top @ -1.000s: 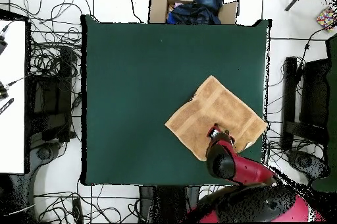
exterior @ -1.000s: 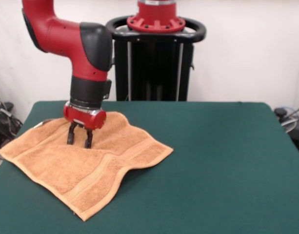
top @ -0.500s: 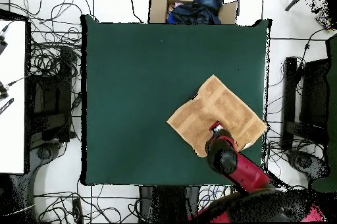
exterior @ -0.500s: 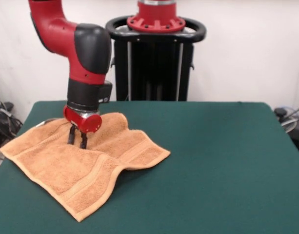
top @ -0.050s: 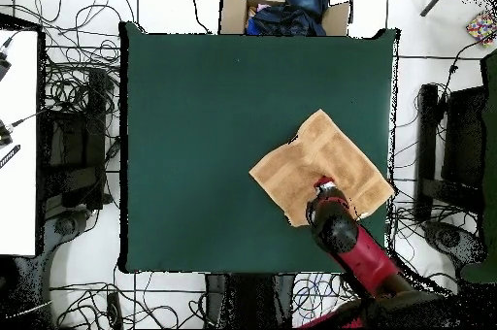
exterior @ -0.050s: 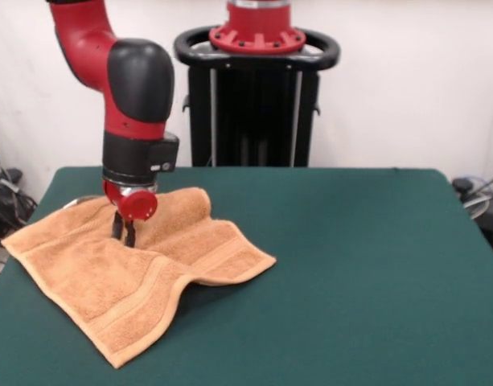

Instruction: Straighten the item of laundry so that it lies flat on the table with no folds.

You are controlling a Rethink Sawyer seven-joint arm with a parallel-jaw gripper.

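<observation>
The red-and-black arm's fingers [exterior @ -0.050s: 123, 233], resting open on the orange-tan terry towel [exterior @ -0.050s: 133, 273], have dragged it toward the dark green felt table [exterior @ -0.050s: 367, 273] edge; ahead of them a raised ripple remains, so flattening continues.

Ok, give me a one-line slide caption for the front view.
Sawyer gripper resting on a rumpled orange-tan towel at one side of a green table, jaws open on the cloth.

Cardboard box [top @ -0.050s: 281, 11] of clothes, cables [top @ -0.050s: 82, 83]
</observation>
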